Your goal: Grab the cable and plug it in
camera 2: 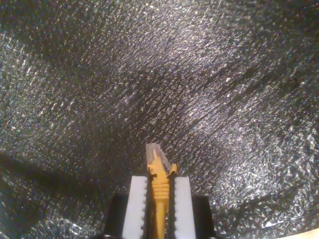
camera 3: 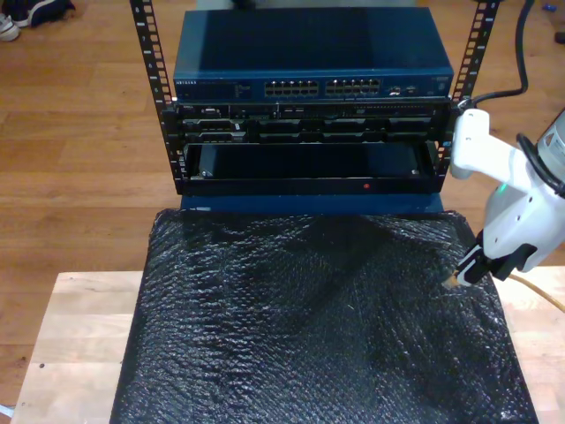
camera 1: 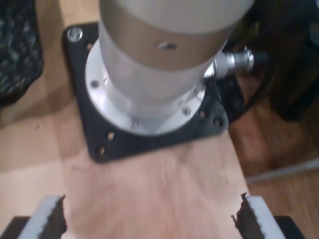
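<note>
My second gripper (camera 2: 158,209) pinches the cable (camera 2: 159,199) above the black mat (camera 2: 199,89), at the exterior view's right. My first gripper (camera 1: 149,219) hangs spread over the wooden surface (camera 1: 149,184).

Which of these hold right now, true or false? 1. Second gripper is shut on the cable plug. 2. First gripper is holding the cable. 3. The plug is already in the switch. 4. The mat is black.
1. True: my second gripper is shut on the cable, its plug poking past the fingertips.
2. False: my first gripper is open above bare wood.
3. False: the plug hangs over the black mat, short of the switch.
4. True.
</note>
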You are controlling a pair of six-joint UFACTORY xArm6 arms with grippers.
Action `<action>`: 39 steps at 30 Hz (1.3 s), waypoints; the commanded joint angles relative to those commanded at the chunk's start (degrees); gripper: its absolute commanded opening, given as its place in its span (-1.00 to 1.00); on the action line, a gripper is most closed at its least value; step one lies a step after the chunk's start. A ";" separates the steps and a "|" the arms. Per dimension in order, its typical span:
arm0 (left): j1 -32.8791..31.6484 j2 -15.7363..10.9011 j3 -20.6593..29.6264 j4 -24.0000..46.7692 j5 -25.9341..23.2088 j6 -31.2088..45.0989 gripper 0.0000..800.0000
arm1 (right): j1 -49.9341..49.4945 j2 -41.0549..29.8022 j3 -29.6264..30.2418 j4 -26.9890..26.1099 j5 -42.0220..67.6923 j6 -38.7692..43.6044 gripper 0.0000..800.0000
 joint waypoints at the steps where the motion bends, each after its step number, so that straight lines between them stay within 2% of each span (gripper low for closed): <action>1: 0.35 0.00 0.53 0.09 0.00 0.18 1.00 | 0.00 0.00 0.18 0.00 0.00 0.00 -1.00; 4: 1.23 -0.09 2.46 2.55 -0.97 0.44 1.00 | 0.00 -0.09 0.26 0.00 0.00 0.00 -1.00; 8: 3.60 -0.35 5.45 4.40 -5.54 0.70 1.00 | 0.00 -0.26 0.97 0.00 0.00 -0.09 -1.00; 21: 8.44 -0.62 10.02 4.57 -13.27 5.36 1.00 | 0.00 -0.26 0.88 0.18 -0.18 -0.09 -1.00; 32: 11.34 -0.26 16.79 4.13 -25.85 8.35 1.00 | 0.18 0.00 0.35 0.26 -1.58 -0.18 -1.00; 39: 11.43 0.00 17.05 4.04 -26.81 8.35 1.00 | 0.18 0.00 0.35 0.26 -2.73 -0.35 -1.00</action>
